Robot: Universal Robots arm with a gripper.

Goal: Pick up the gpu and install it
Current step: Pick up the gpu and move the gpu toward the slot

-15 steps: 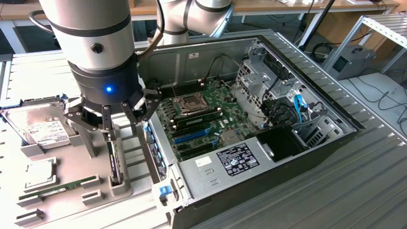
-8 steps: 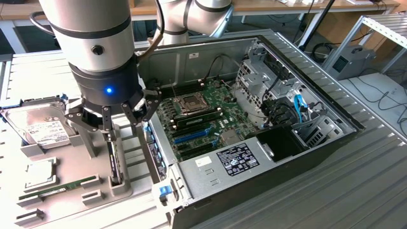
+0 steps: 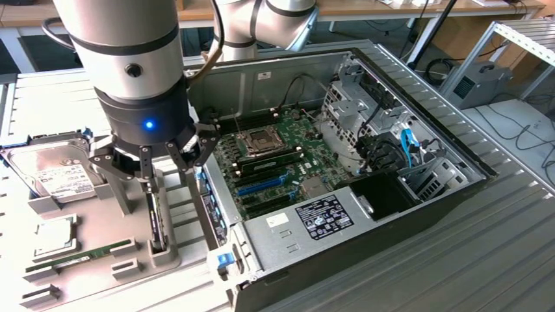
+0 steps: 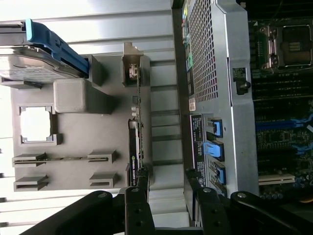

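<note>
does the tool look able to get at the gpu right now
Likely yes: the tool hangs open right above the gpu, whose top edge stands bare in its holder, though the computer case sits close beside it.

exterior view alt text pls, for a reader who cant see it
The open end effector of a robot arm is down at the gpu, a thin black card standing on edge in a grey holder tray. To the exterior view's right lies an open computer case, motherboard exposed; a hard drive sits on the tray at the exterior view's left.
</note>
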